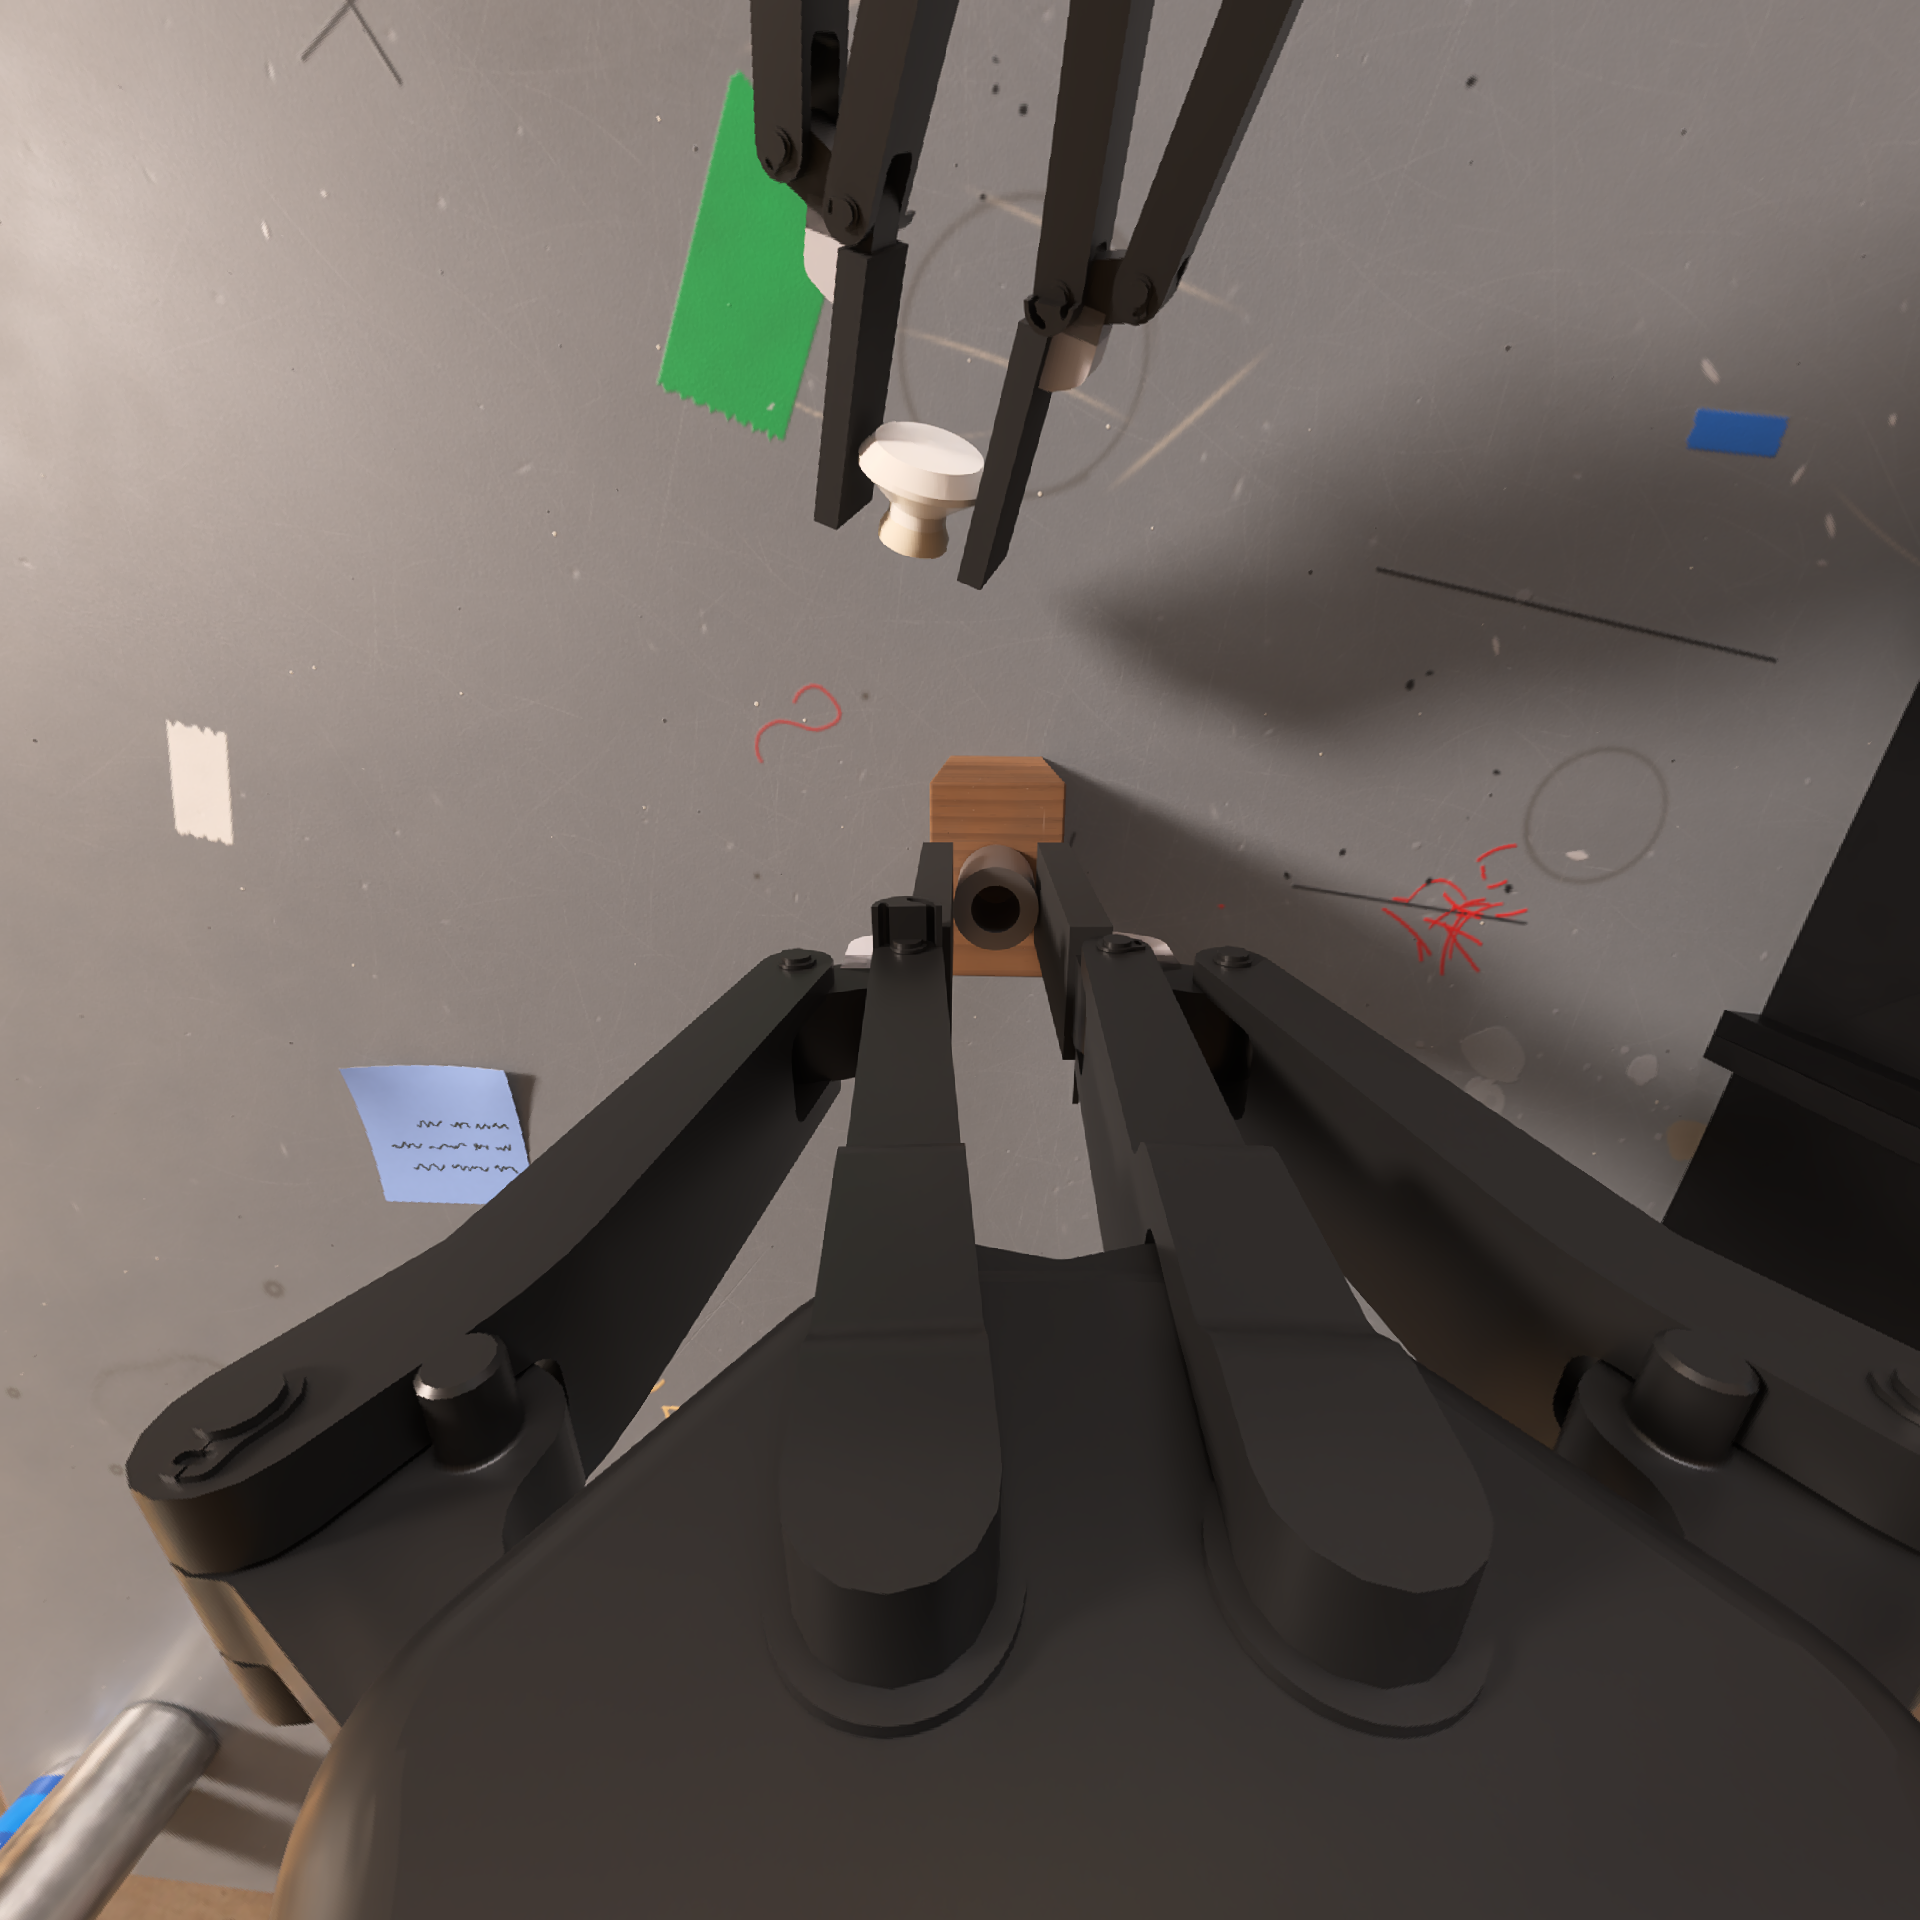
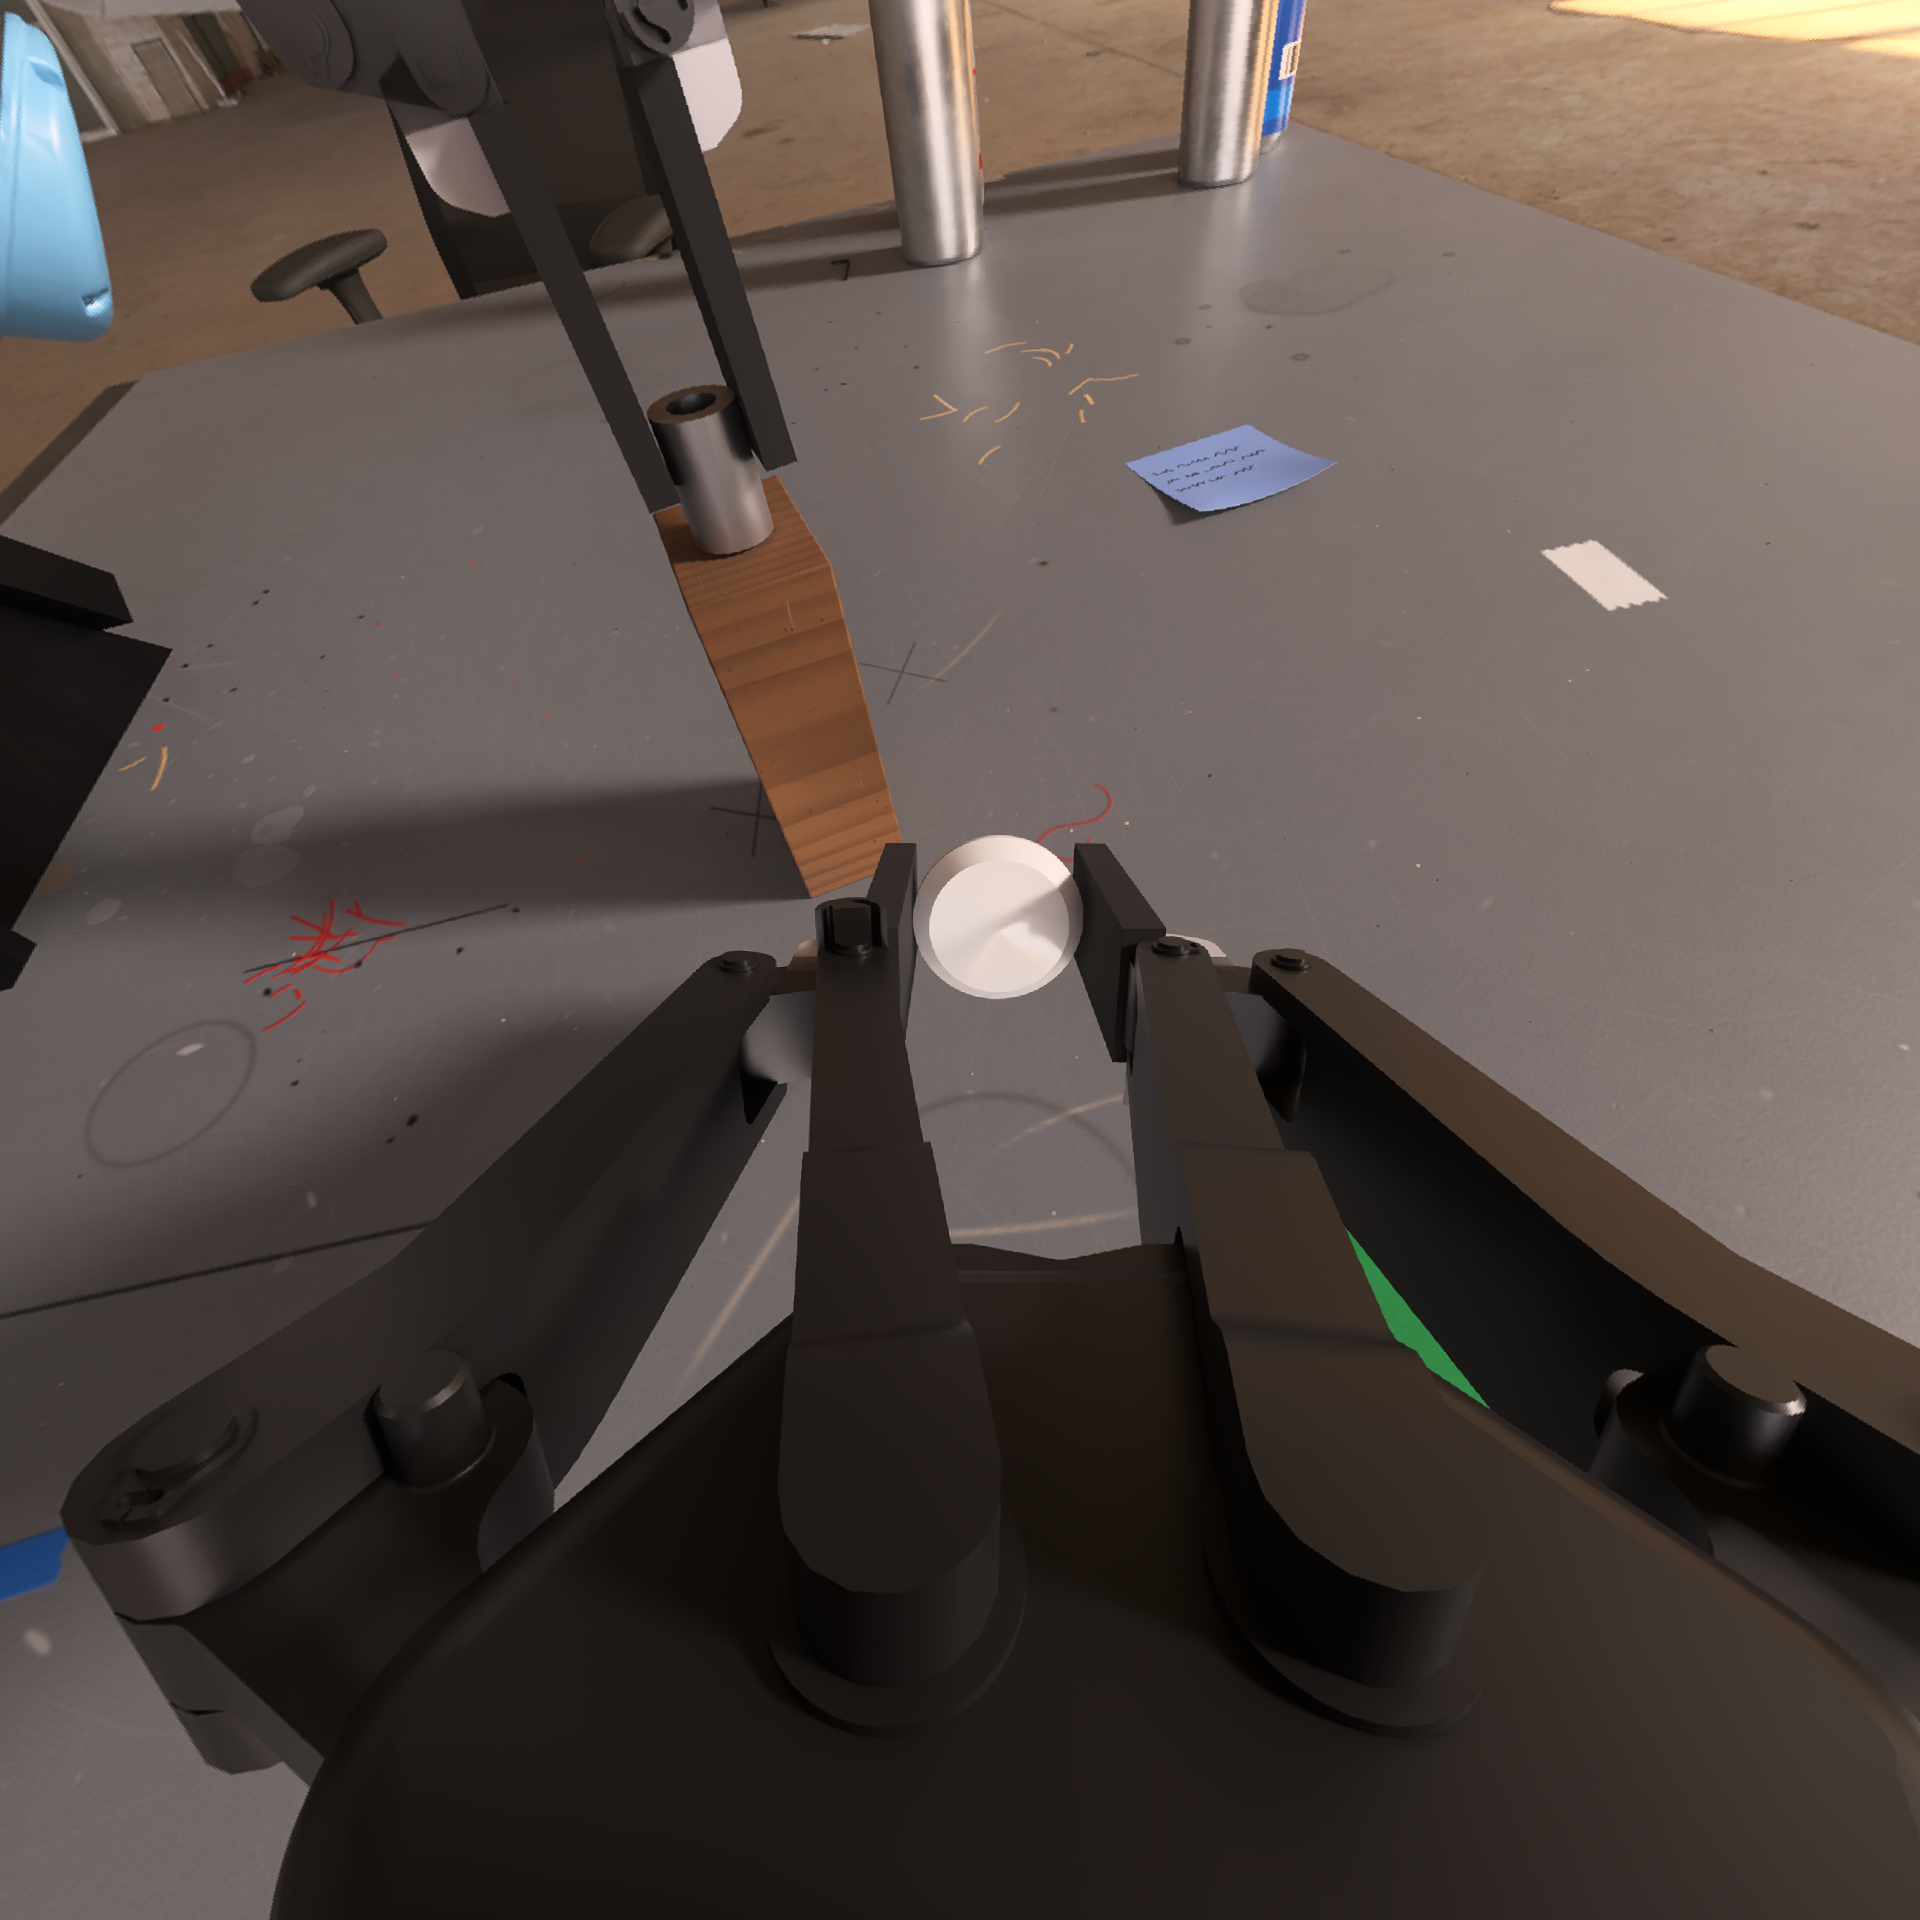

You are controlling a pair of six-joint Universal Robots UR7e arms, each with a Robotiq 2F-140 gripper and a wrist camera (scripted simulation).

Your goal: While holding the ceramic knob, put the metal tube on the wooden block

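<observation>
The left claw (image 1: 995, 902) pinches a short, dark grey metal tube (image 1: 995, 906) between its two black fingers, holding it upright so that, in the left wrist view, its open bore faces straight up toward the camera. In the right wrist view the same metal tube (image 2: 710, 476) stands with its lower end on the top face of a tall, brown wooden block (image 2: 790, 675), near the block's far edge, with the left claw's fingers (image 2: 764, 416) pressed against its two sides. The wooden block (image 1: 997, 800) rests upright on the scuffed grey tabletop (image 1: 520, 582). The right claw (image 2: 995, 920) is closed around a white ceramic knob (image 2: 995, 920) with a round flat head, gripping the head by its rim and carrying it clear of the tabletop (image 2: 1455, 831), just in front of the block's near lower corner. From the left wrist view the ceramic knob (image 1: 920, 488) shows its paler, flared stem pointing down between the right claw's (image 1: 909, 545) fingertips. Scattered on the tabletop are a light blue sticky note (image 1: 436, 1132) with scribbled lines, a strip of green tape (image 1: 743, 281), a strip of white tape (image 1: 198, 781), a small piece of blue tape (image 1: 1737, 432), and red scribble marks (image 1: 1449, 920). Two shiny metal posts (image 2: 930, 135) rise at the far edge.
</observation>
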